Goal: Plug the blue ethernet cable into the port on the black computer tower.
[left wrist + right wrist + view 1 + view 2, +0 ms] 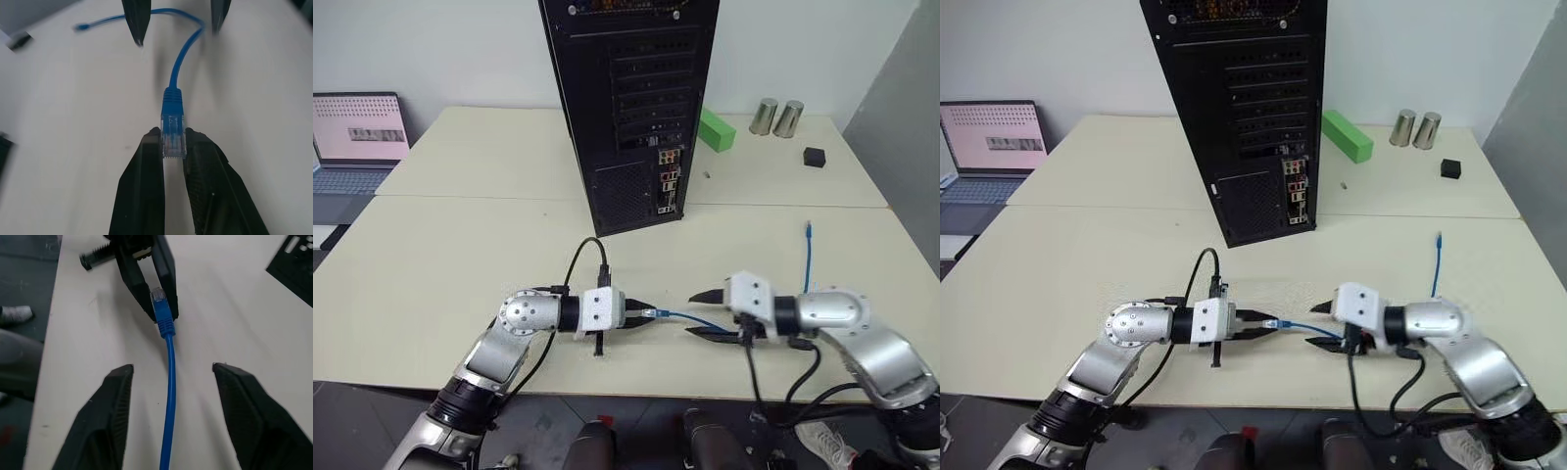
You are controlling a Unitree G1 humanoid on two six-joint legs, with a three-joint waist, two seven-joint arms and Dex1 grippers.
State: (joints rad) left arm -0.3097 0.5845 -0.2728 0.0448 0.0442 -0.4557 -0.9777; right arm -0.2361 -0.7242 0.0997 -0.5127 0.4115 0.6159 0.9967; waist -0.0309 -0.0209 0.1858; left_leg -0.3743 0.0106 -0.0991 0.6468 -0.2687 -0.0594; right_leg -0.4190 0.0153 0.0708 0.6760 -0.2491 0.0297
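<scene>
From my head camera I see my left gripper (pixel 644 313) clenched on the clear plug of the blue ethernet cable (pixel 695 319), just above the cream table (pixel 450 255); the cord runs across to my right gripper (pixel 705 313), whose black fingers stand spread with the cord passing between them, and its far end (pixel 808 230) lies curved on the table toward my right side. The black computer tower (pixel 626 108) stands upright at the middle of the table, well apart from both grippers, its top cut off by the frame; the coloured connector strip holding the port (pixel 668 183) is too small for me to pick out a single socket or read any marking. A green block (pixel 717 129), two metal cups (pixel 776 117) and a small black cube (pixel 815 157) sit behind it, and a laptop (pixel 357 137) at the left edge shows a pinkish screen whose writing I cannot read. In my left wrist view the plug (pixel 173 134) is pinched between my two fingers (pixel 146 181), contacts faintly visible, no lettering legible. In my right wrist view my fingers (pixel 105 416) are released, wide apart either side of the cord (pixel 169 401), not touching it, while the other gripper holds the plug ahead.
</scene>
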